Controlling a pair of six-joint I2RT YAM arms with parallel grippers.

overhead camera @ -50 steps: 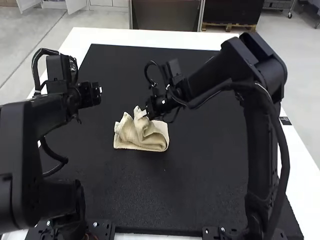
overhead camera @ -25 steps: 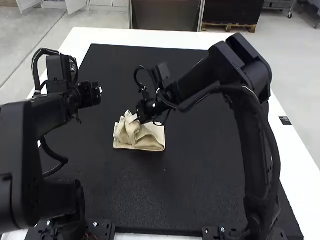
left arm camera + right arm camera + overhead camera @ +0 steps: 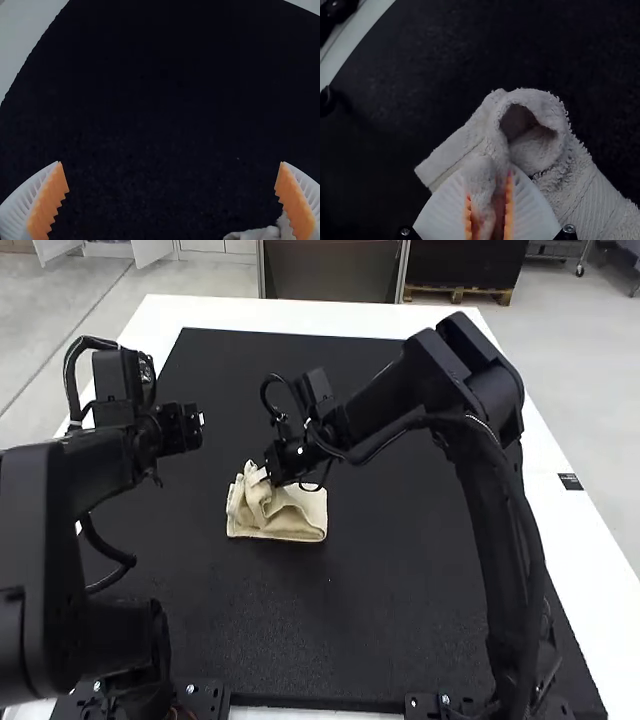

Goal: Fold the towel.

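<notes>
On your left, the bulky black left arm (image 3: pixel 40 500) stands at the near side, and its left gripper (image 3: pixel 199 422) hangs over the mat, left of the towel and a little farther out. It's released: the white ribbed fingers with orange pads (image 3: pixel 48 205) sit wide apart, nothing between them. Your towel, a cream terry cloth (image 3: pixel 298 531), is just left of centre on the black rectangular mat (image 3: pixel 380 620). Its left part is bunched and raised, its right part lies low and flatter, and a straight hem runs along the near side.

And here's your right gripper (image 3: pixel 263 477), right over the bunched far-left part, just loosening on the cloth! You've got a raised fold loose between the orange pads, with a rolled, open loop of towel right beside the fingers (image 3: pixel 442 210). Behind it, the black right arm (image 3: pixel 505 510) stands at the near right and reaches over the mat from that side.

Now your edges: the white table (image 3: pixel 300 316) borders the mat on the far side and down the right. You've a broad stretch of mat on the near side of the towel, more between it and the right arm's base, and a good run out to the far edge. Leftward it's tighter, with the left arm taking up that side.
</notes>
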